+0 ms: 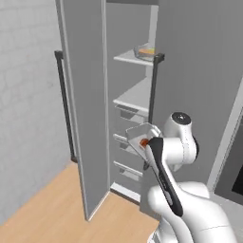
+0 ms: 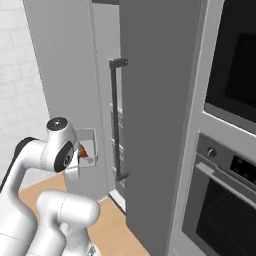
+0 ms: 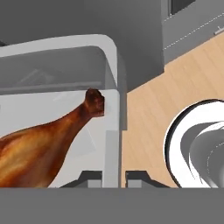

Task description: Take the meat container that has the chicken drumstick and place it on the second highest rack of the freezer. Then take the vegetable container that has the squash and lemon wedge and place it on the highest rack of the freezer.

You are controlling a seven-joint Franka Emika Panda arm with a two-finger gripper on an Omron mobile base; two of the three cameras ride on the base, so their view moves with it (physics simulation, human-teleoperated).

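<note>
The tool (image 3: pixel 114 178) is clamped on the right-hand wall of the meat container (image 3: pixel 65 70), its two dark tips pinching the rim at the bottom of the hand view. Inside the clear tray lies the chicken drumstick (image 3: pixel 41 144), browned, its bone end pointing up toward the far wall. In the left base view the tray (image 1: pixel 141 135) hangs in the air at the arm's end, in front of the lower drawers of the freezer (image 1: pixel 130 109), whose door (image 1: pixel 85 104) stands open. High inside, the vegetable container (image 1: pixel 144 50) rests on an upper rack (image 1: pixel 129 58). A wooden floor (image 1: pixel 52 209) lies below.
</note>
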